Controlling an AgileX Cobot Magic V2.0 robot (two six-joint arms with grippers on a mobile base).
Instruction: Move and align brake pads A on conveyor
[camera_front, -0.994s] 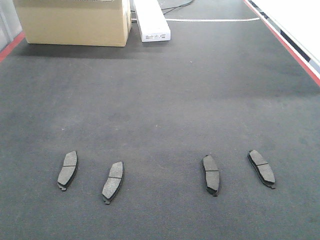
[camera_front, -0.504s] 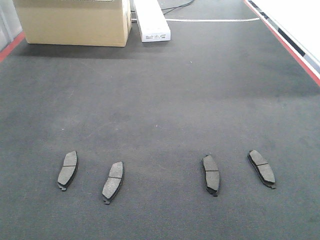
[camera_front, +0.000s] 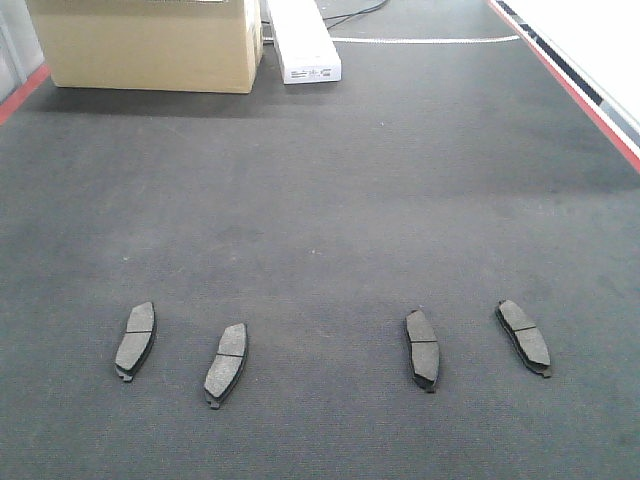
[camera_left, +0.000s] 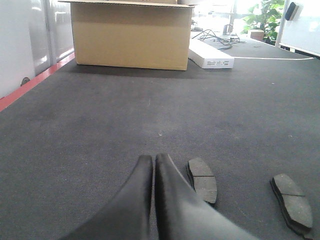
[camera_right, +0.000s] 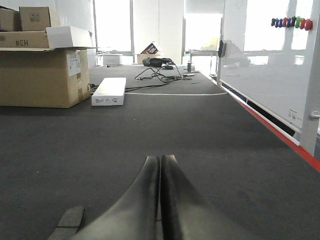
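Four flat, dark grey, slightly curved oblong brake pads lie in a loose row across the near part of the wide charcoal conveyor belt (camera_front: 320, 200), whose surface is matte and rough like carpet. Each pad has a thin groove across its middle. The outer left pad (camera_front: 135, 340) and inner left pad (camera_front: 227, 364) lean with their far ends to the right; the inner right pad (camera_front: 422, 349) and outer right pad (camera_front: 524, 337) lean with their far ends to the left. A wide bare gap separates the two pairs.

Smooth black fingers of the left gripper (camera_left: 154, 161) are pressed together, holding nothing, just left of a pad. The right gripper (camera_right: 160, 161) is likewise pressed together and empty above the belt.

Red strips (camera_front: 590, 105) run along the belt's side edges. At the far end stand a tan cardboard box (camera_front: 150, 45) and a long white rectangular carton (camera_front: 303, 45).
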